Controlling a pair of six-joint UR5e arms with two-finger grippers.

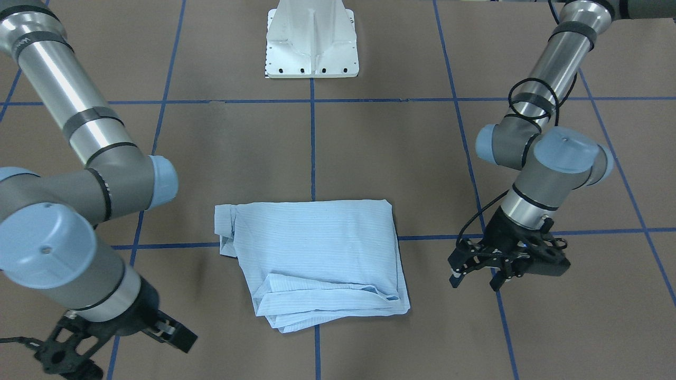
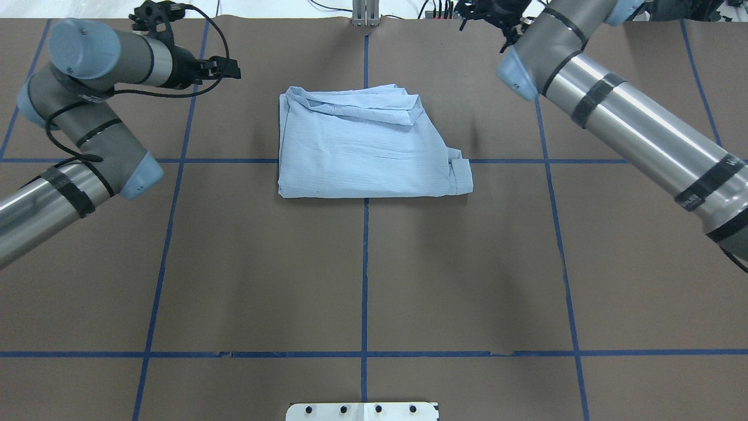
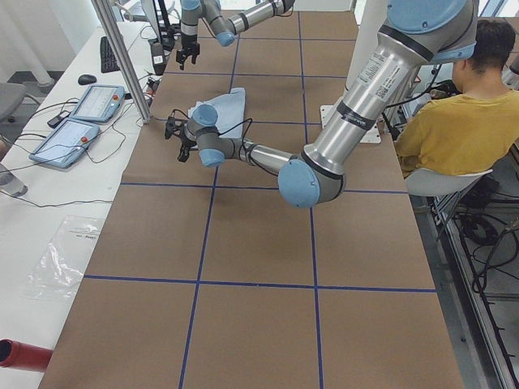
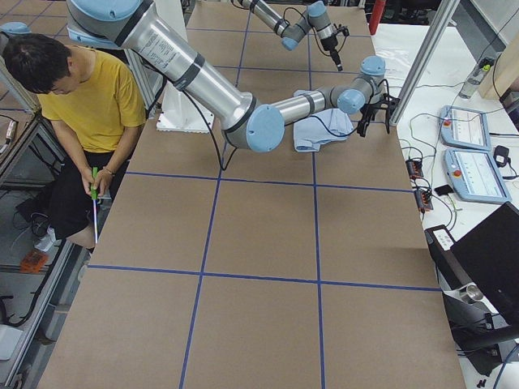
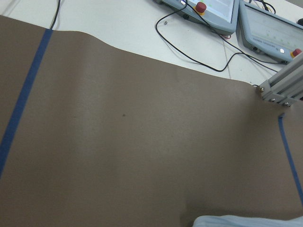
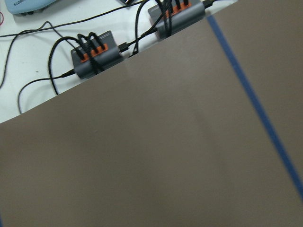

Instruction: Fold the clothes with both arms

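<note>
Left gripper (image 1: pixel 475 272) hangs empty, fingers spread, off to one side of the shirt (image 1: pixel 317 248). The right gripper (image 1: pixel 58 354) is on the other side, cropped, so its aperture is unreadable. Shirt lies flat as a compact folded rectangle on the table (image 1: pixel 401 158), touched by neither; judged near-finished, arms standing clear of the cloth.

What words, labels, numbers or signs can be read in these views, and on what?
None reads clearly.
Dark lettering on a pale label on the silver right arm: too blurred.
Screens of the grey control pendants: too small.
Light blue folded striped shirt: no label visible.
</note>
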